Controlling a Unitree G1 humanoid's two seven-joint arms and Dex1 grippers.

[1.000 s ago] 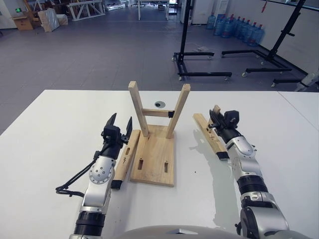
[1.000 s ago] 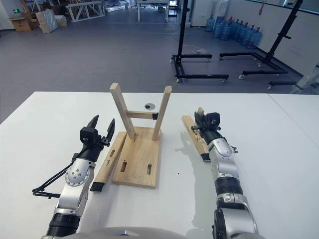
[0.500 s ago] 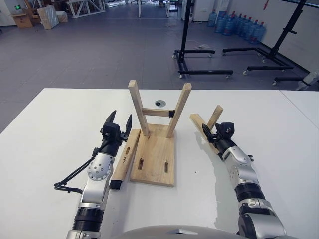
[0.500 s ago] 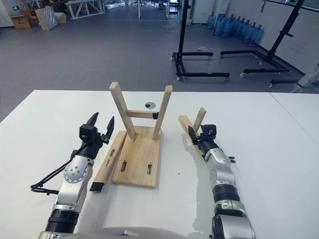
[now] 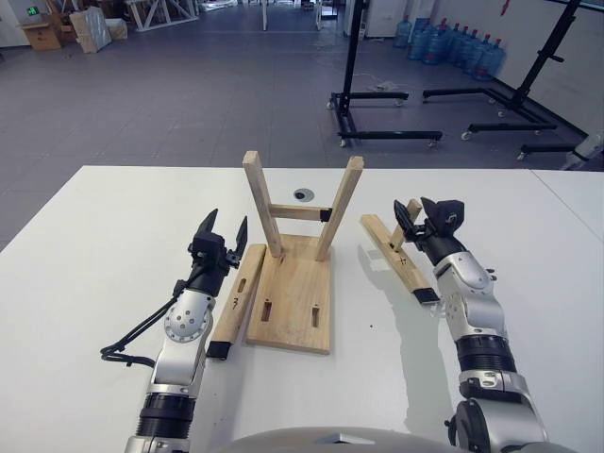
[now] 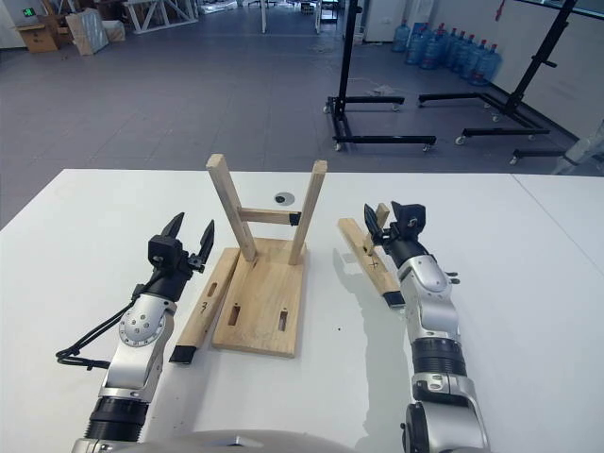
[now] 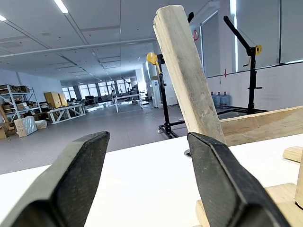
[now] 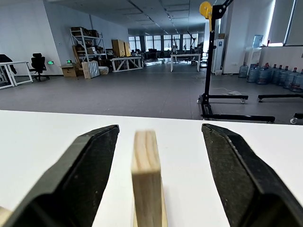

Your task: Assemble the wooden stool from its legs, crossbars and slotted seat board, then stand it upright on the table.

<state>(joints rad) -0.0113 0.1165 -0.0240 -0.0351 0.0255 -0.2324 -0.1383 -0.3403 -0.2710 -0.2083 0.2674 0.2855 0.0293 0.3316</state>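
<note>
With 2 pale wooden legs point(image 5: 262, 206) and a short wooden crossbar point(image 5: 294, 214) standing up from the far end of the flat slotted seat board point(image 5: 293, 297), the stool looked about half built on the white table point(image 5: 94, 245). Its 2 near slots sat empty. The left gripper point(image 5: 227, 222) hung part open over the loose left leg point(image 5: 236, 300), holding nothing. The right gripper point(image 5: 411, 209), open too, straddled the upright stub point(image 8: 147, 175) on the loose right leg point(image 5: 399, 260) without gripping it. That stub's joint was visible.

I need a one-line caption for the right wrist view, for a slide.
Right gripper, open, its two fingers on either side of a wooden bar, over the white table.
</note>
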